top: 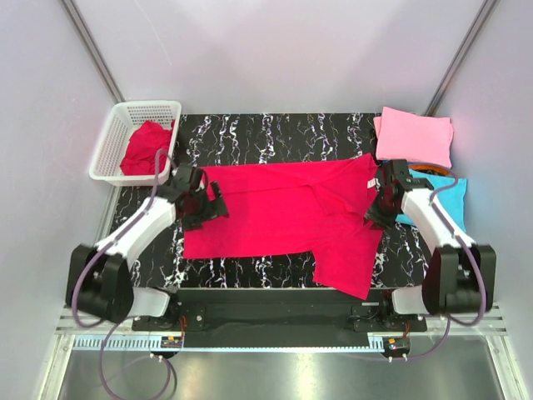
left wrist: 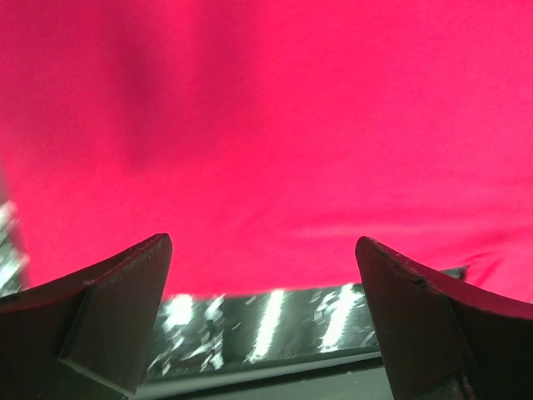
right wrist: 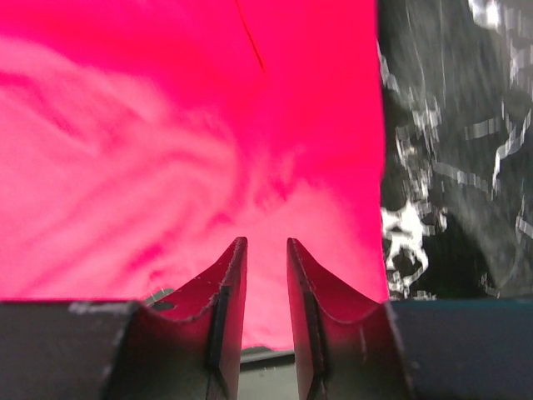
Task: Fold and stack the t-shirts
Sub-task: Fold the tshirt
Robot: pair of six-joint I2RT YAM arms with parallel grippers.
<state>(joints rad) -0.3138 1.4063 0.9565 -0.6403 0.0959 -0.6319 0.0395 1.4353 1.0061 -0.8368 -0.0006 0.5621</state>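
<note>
A crimson-red soft cloth t-shirt (top: 287, 212) is spread across the black marbled tabletop (top: 250, 133), judged mid-fold. At its left edge the left gripper (top: 213, 205) is held with fingers spread wide. At its right edge the right gripper (top: 376, 200) is held with fingers narrowly apart, and nothing is seen pinched. A fresh grasp of an edge is judged needed next.

Crimson shirt (top: 283, 208); black table (top: 266, 133) veined white; pink shirt (top: 414, 137); turquoise shirt (top: 450, 198); white mesh basket (top: 106, 148).

I see both arms (top: 137, 229) in white shells with black joints — purplish cables (top: 156, 167) looping beside them. My fingers (left wrist: 108, 325) are dark wedges.
</note>
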